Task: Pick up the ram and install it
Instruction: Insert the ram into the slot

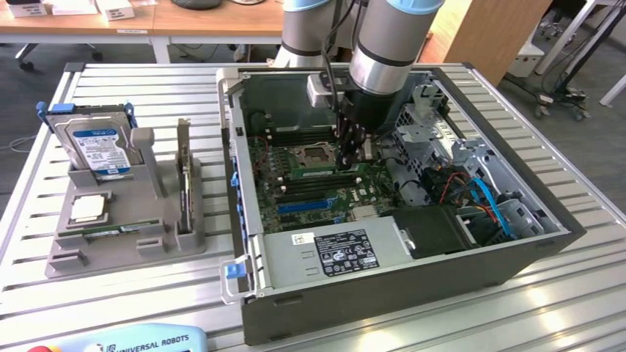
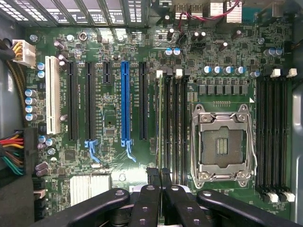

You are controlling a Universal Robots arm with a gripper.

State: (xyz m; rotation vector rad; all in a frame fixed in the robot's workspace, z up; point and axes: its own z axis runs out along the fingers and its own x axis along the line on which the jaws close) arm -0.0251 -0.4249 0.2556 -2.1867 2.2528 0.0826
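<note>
Claw (image 2: 159,179), closed narrow on the thin green ram (image 2: 158,123), holds it edge-up along the memory slot (image 2: 158,73) farthest from the processor socket (image 2: 222,144), probably so it seats straight.

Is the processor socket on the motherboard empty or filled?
Empty: the processor socket shows its bare contact field, and no chip sits in it.

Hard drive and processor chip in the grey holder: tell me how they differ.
The hard drive stands upright in the grey holder; the processor chip lies flat in it. The hard drive is clearly larger than the small square processor chip. The hard drive bears a blue and white label; the processor chip shows a plain silver top. Both sit outside the computer case.
</note>
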